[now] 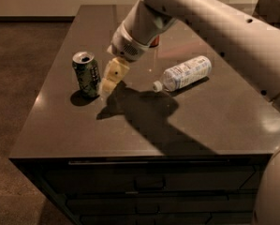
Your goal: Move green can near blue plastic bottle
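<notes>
The green can (86,74) stands upright on the left part of the dark table (214,121). The blue plastic bottle (185,73) lies on its side right of centre, white cap pointing left and toward the front. My gripper (109,83) with pale yellow fingers hangs low over the table just right of the can, close beside it. The white arm reaches in from the upper right.
A red can (154,41) is mostly hidden behind my arm at the back. The table's left edge runs close to the green can. A dark box (273,3) stands at the far right corner. Drawers sit below the front edge.
</notes>
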Action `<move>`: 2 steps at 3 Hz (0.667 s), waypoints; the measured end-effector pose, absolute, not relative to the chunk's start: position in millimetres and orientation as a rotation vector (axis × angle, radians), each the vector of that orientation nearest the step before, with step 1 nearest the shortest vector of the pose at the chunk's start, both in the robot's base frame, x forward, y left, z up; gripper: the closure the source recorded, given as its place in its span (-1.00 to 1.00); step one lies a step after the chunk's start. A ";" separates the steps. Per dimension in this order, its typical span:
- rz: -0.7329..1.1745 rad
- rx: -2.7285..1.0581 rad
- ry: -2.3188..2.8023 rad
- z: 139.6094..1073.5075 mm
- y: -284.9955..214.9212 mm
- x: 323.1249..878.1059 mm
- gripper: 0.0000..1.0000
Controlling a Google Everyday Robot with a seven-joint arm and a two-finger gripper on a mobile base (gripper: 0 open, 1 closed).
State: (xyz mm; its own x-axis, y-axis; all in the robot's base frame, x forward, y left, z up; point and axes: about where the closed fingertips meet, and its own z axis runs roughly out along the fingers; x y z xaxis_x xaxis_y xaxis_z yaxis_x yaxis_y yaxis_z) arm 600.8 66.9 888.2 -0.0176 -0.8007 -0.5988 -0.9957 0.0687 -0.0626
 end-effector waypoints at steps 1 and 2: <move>0.567 -1.807 1.825 889.5 91.8 598.4 -1.00; 0.602 -1.837 1.775 899.0 112.3 592.5 -1.00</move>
